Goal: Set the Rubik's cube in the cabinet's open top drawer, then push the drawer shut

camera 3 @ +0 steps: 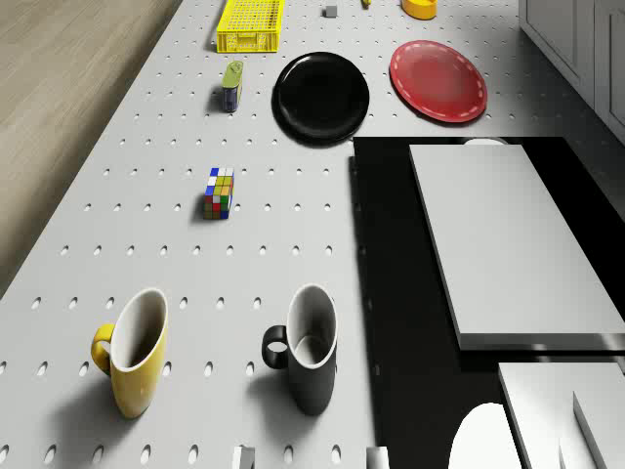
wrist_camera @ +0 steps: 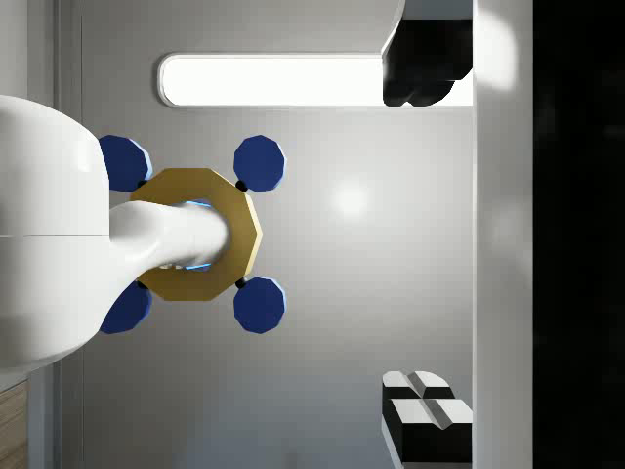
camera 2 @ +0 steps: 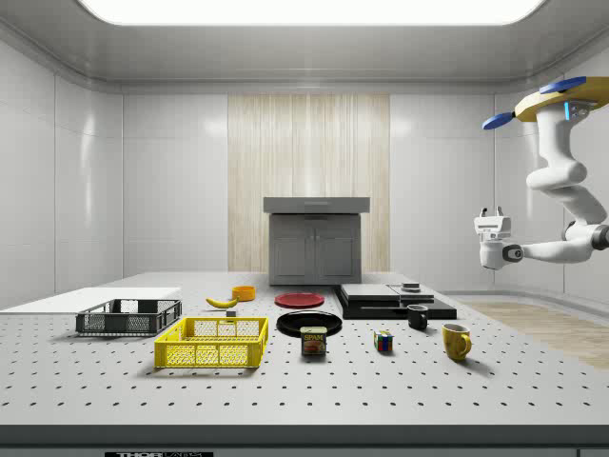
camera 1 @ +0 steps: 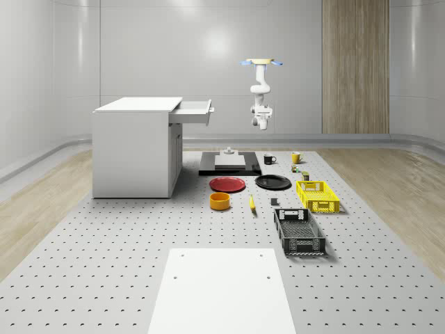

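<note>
Hovering high over the perforated grey tabletop (camera 1: 104,264), the yellow-bodied drone (camera 1: 261,62) dangles its white gripper (camera 1: 261,124) — jaws' state unclear — well above the multicoloured Rubik's cube (camera 3: 219,192).

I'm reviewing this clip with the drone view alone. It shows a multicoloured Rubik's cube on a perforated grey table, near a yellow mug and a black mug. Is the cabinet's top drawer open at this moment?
Observer: Yes. In the whole-scene view the white cabinet's top drawer is pulled out toward that view's right.
Operator: Where is the drone?
Observer: The drone with blue rotors hovers high over the far end of the perforated grey table, to the whole-scene view's right of the drawer.
Operator: And the gripper, is it near the cube?
Observer: No. In the side view the gripper is in mid-air, well above the multicoloured Rubik's cube, which lies on the table.
</note>
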`<state>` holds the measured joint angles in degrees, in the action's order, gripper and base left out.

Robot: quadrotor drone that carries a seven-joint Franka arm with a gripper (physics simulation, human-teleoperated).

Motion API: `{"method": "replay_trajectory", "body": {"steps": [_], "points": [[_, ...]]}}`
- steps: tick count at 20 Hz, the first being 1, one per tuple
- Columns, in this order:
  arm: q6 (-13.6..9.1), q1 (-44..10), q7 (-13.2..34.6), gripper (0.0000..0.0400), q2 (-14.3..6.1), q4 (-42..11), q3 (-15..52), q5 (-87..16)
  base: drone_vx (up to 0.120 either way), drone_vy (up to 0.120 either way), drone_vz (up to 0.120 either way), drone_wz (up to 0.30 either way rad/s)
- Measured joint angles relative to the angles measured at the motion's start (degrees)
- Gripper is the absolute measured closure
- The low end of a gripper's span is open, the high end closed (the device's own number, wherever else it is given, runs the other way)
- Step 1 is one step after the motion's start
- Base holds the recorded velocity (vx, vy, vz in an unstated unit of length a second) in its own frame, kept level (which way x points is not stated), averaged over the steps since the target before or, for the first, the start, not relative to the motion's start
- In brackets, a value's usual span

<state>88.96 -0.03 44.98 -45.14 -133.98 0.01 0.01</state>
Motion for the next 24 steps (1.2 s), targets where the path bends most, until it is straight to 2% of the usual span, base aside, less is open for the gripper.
{"method": "replay_trajectory", "body": {"steps": [6,11,16,24], "points": [[-5.61,-0.16,-0.09,0.0,1.45,7.33,0.08,0.06,0.12,0.12,0.0,0.0],[-8.83,-0.24,-0.12,0.0,3.4,12.73,0.14,0.09,0.12,0.12,0.0,0.0],[-10.41,-0.3,-0.15,0.0,4.5,15.63,0.17,0.11,0.12,0.12,0.0,0.0],[-10.93,-0.38,-0.18,0.0,4.89,16.89,0.22,0.14,0.12,0.12,0.0,0.0]]}}
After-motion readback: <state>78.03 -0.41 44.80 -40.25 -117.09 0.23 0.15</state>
